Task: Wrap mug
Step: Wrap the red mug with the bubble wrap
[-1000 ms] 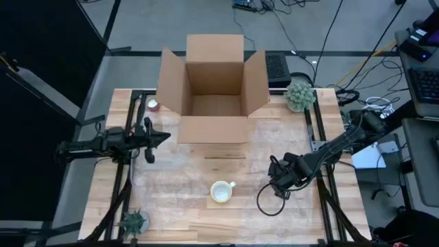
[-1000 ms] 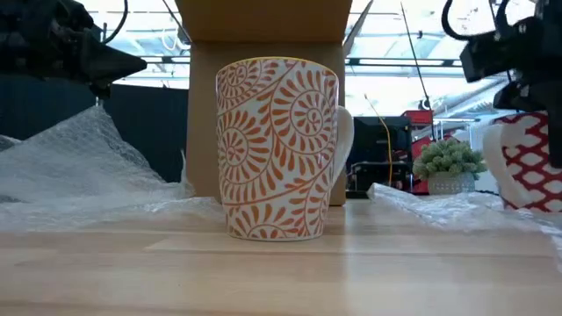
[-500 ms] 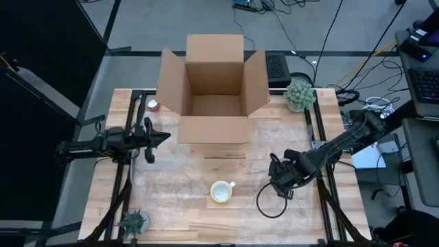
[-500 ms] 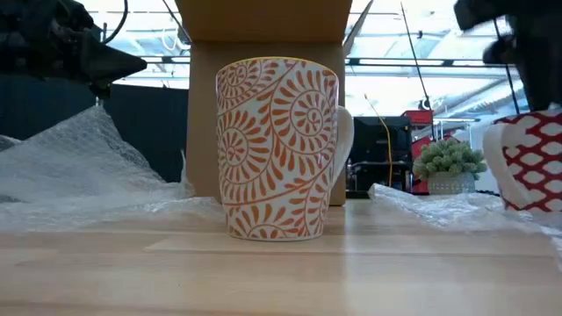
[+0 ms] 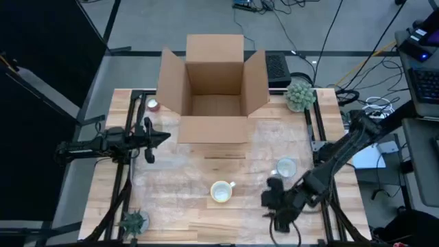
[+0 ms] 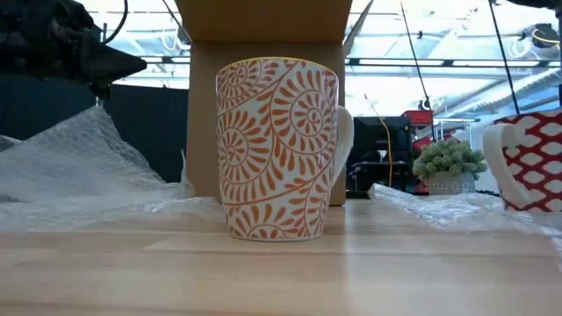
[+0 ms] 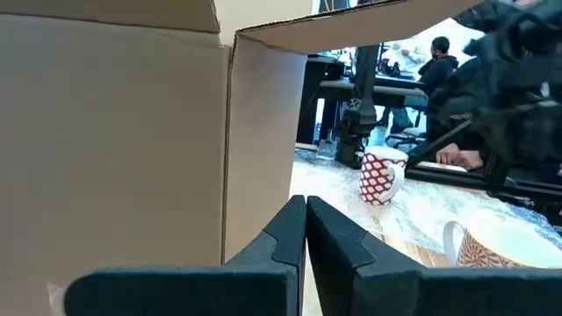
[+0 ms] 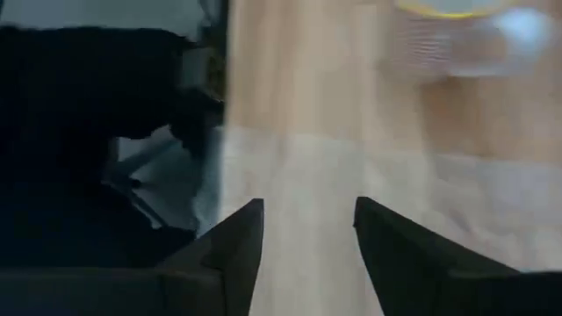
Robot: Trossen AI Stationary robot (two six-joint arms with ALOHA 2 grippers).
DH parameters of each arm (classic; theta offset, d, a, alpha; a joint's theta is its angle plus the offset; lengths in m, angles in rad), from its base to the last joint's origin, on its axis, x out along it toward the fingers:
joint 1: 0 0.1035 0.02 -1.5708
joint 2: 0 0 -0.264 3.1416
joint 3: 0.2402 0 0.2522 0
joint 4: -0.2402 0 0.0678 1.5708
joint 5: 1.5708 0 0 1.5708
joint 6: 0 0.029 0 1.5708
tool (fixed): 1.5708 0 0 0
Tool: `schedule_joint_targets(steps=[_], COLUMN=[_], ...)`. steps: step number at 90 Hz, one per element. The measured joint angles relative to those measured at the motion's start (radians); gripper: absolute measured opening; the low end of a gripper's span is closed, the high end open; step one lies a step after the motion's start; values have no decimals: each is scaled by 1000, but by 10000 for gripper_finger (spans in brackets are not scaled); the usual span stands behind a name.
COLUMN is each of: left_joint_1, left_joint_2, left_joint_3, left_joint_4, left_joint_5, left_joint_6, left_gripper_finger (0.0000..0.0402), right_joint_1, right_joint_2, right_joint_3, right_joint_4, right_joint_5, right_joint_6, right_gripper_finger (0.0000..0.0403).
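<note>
Orange-patterned mug (image 5: 221,192) upright on the wooden surface (image 5: 178,219), near its front edge, handle toward the right. Right hand (image 5: 274,206) just beside the mug on the handle side, apart from it, fingers spread with nothing between. Left hand (image 5: 163,136) well away beside the cardboard box (image 5: 214,82), fingers pressed together.

Light wooden table (image 5: 171,223), plank-topped. Open cardboard box (image 5: 214,86) at the far edge, bubble wrap (image 5: 171,178) spread mid-table. Orange-patterned mug (image 5: 221,192) upright near the near edge, red-patterned mug (image 5: 286,167) toward the right edge. Small plants (image 5: 299,95) at far right and near left corners.
</note>
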Motion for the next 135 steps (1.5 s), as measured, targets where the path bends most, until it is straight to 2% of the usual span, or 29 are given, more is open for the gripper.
schedule_joint_targets(steps=[8,22,32,45,78,102,115,131,135], left_joint_1=[0,0,0,0,0,0,0,0,0], left_joint_2=[0,0,0,0,0,0,0,0,0], left_joint_3=[0,0,0,0,0,0,0,0,0], left_joint_4=[0,0,-1,-1,-3,-52,-74,-82,-82], left_joint_5=[0,0,0,0,0,0,0,0,0], left_joint_6=[0,0,0,-1,-22,-27,-28,-28,-28], left_gripper_finger=[0,0,0,0,0,0,0,0,0], right_joint_1=[25,63,91,112,122,120,120,120,119], right_joint_2=[78,209,290,360,507,570,575,559,548], right_joint_3=[2,75,143,205,303,333,335,330,328], right_joint_4=[61,56,12,-50,-70,-171,-173,-182,-188], right_joint_5=[-1,-19,-32,-34,-60,-51,-52,-59,-66], right_joint_6=[-48,-149,-230,-251,-56,103,148,200,211], right_gripper_finger=[160,160,160,160,160,156,118,23,10])
